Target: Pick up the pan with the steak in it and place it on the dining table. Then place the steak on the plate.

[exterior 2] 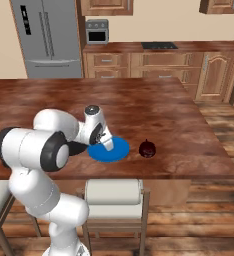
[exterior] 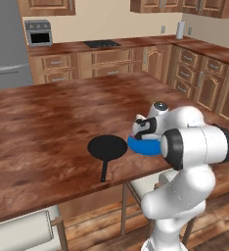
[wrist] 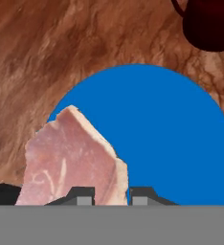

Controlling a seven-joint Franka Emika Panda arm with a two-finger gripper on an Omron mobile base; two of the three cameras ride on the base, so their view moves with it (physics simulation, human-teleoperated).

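The black pan (exterior: 107, 147) sits empty on the dining table (exterior: 43, 127), just left of the gripper (wrist: 112, 195). The gripper's jaws are clamped on the steak (wrist: 73, 160) (pink, with a pale fatty edge), which hangs over the left edge of the blue plate (wrist: 171, 139). Beyond the plate, to the right, stands a dark red mug (exterior 2: 147, 148).

No words, labels, brand marks, numbers or signs can be read on anything in these views.

Wooden cabinets (exterior: 185, 73), steel fridge (exterior 2: 49, 35)
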